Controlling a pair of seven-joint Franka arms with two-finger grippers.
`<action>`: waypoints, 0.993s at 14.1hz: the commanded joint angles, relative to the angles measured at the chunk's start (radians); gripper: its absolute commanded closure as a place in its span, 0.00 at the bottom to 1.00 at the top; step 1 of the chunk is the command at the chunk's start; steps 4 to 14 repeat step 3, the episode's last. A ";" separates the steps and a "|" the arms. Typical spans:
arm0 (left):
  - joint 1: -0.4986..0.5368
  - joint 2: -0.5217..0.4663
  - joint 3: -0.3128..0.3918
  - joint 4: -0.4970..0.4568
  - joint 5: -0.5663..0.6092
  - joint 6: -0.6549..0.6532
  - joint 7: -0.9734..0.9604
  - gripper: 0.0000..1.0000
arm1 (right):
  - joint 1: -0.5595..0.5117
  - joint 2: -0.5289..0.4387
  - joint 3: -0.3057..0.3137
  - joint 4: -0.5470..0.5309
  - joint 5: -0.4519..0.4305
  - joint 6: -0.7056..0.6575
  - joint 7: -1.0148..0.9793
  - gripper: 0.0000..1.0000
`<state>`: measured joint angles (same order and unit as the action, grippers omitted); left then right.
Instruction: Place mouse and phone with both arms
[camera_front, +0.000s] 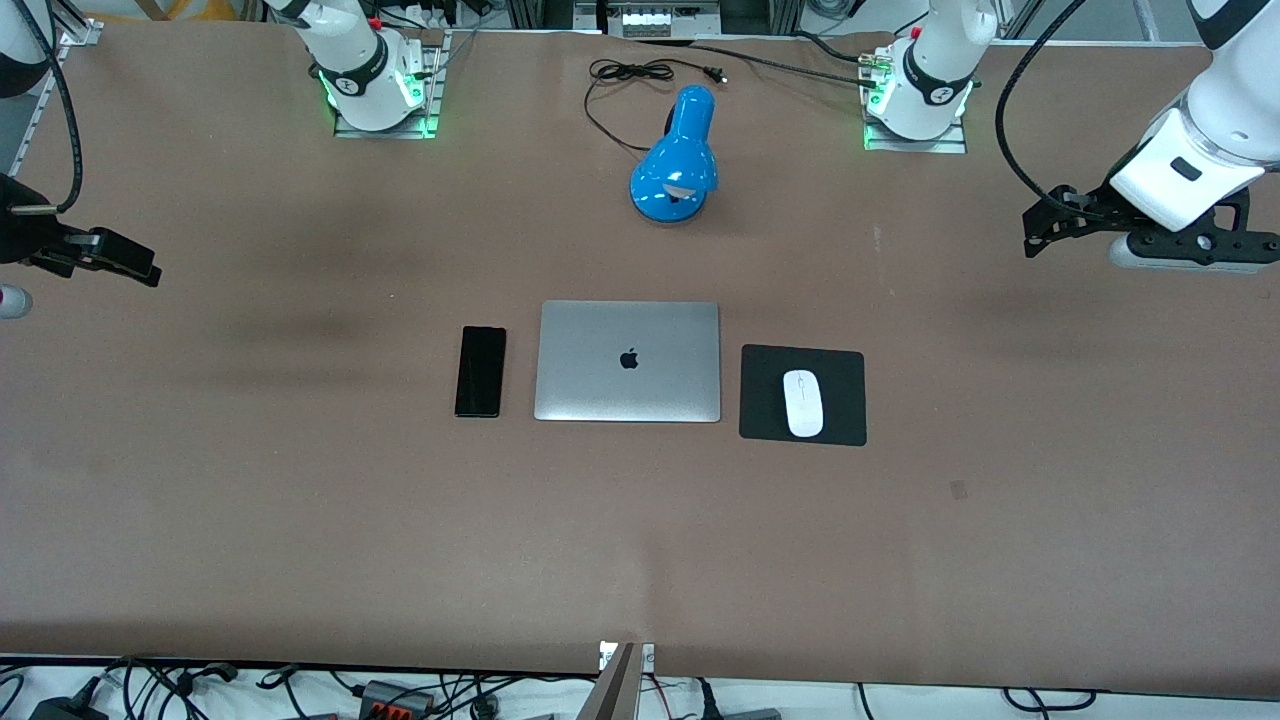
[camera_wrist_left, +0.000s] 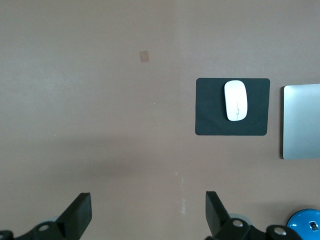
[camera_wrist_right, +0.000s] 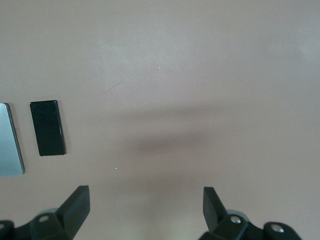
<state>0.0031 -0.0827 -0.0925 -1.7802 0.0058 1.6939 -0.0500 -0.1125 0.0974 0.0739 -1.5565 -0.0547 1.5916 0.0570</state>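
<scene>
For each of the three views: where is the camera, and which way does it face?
Front view: high across the table, facing both arms' bases; left gripper and right gripper hang at the table's ends.
Left wrist view: looks down past open fingers at the white oval mouse on its black square pad.
Right wrist view: looks down past open fingers at the slim black phone.
All share the silver laptop.

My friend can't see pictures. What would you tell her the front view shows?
A closed silver laptop lies mid-table, with a black phone beside it toward the right arm's end and a white mouse on a black pad toward the left arm's end. A blue lamp sits farther back. The open left gripper and right gripper hover over the table ends.
</scene>
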 joint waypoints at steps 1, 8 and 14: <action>0.011 0.014 -0.007 0.027 -0.020 -0.011 0.028 0.00 | 0.005 0.010 -0.006 0.026 0.007 -0.022 -0.016 0.00; 0.011 0.014 -0.007 0.027 -0.020 -0.011 0.030 0.00 | 0.005 0.010 -0.006 0.026 0.007 -0.022 -0.016 0.00; 0.011 0.014 -0.007 0.027 -0.020 -0.011 0.030 0.00 | 0.005 0.010 -0.006 0.026 0.007 -0.022 -0.016 0.00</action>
